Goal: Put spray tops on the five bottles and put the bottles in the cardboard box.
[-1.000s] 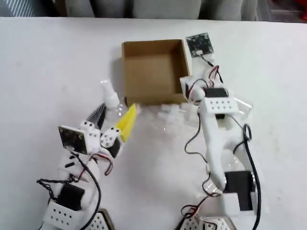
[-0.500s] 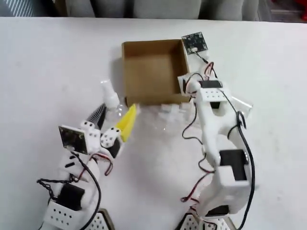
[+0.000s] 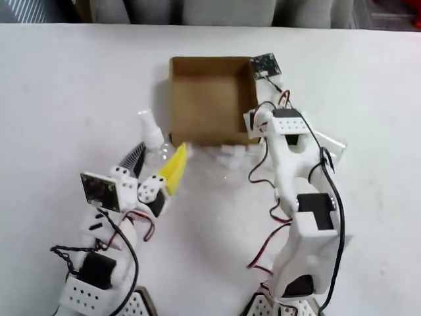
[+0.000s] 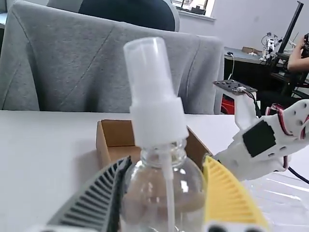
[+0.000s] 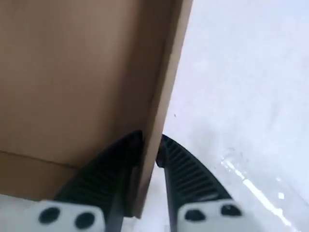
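- The left gripper (image 4: pixel 164 166) is clenched around a clear bottle (image 4: pixel 157 193) with its spray top (image 4: pixel 153 104) already on. It holds the bottle upright over the tabletop (image 3: pixel 79 79), near a corner of the cardboard box (image 3: pixel 172 99).
- The right gripper (image 5: pixel 149 140) is pinched on the box's side wall.
- To do the step well, brace the box, lift the bottle clear of the rim, then lower it in upright.

Your high camera looked straight down over the table (image 3: pixel 66 79). Your left wrist camera faced level across it, your right pressed close on the cardboard box (image 5: pixel 87 72) wall; all three shared that box.
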Available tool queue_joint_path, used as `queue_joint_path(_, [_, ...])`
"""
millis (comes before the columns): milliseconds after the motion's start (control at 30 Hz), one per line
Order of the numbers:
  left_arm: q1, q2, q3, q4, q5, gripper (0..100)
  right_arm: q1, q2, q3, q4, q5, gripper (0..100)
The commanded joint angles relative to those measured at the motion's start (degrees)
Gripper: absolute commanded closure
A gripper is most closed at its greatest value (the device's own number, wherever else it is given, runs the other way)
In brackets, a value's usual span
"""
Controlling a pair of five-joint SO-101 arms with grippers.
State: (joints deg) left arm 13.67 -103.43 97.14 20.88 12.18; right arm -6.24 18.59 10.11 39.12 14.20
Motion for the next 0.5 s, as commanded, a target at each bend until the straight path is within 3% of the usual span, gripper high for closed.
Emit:
queue_joint_path(0, [0.22, -1.27, -0.18, 0.18, -0.62, 98, -0.66, -4.88, -2.02, 5.32, 0.70, 98.2])
queue_joint_path(300, [0.22, -1.27, -0.18, 0.18, -0.62, 98, -2.51, -5.32, -1.67, 7.96, 0.79, 97.4])
queue_joint_path(467, [0.22, -1.27, -0.18, 0.18, -0.62, 98, -2.51, -5.58, -2.11, 8.04, 0.79, 81.0])
